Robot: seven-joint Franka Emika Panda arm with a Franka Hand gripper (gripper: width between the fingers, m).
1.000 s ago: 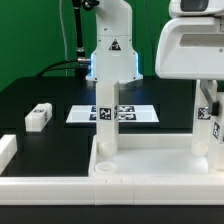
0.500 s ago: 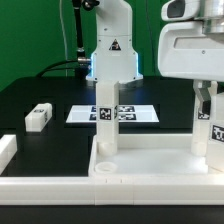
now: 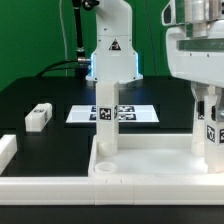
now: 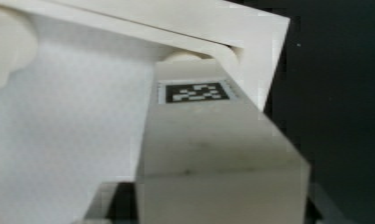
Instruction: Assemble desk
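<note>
desk top [image 3: 150,162] lies rim-up on the table [image 3: 40,148], directly under the gripper [image 3: 208,100]. first leg [image 3: 105,135] stands upright in one corner of it, well off to the gripper's side. second leg [image 3: 209,135] stands upright at another corner, jaws clamped on its upper end; can't tell if it's fully seated. third leg [image 3: 38,117] lies loose, far from the gripper, past the marker board [image 3: 140,114]. fourth stands upright at another corner, just behind the held leg. I'd judge past halfway: finish this leg, then one more
</note>
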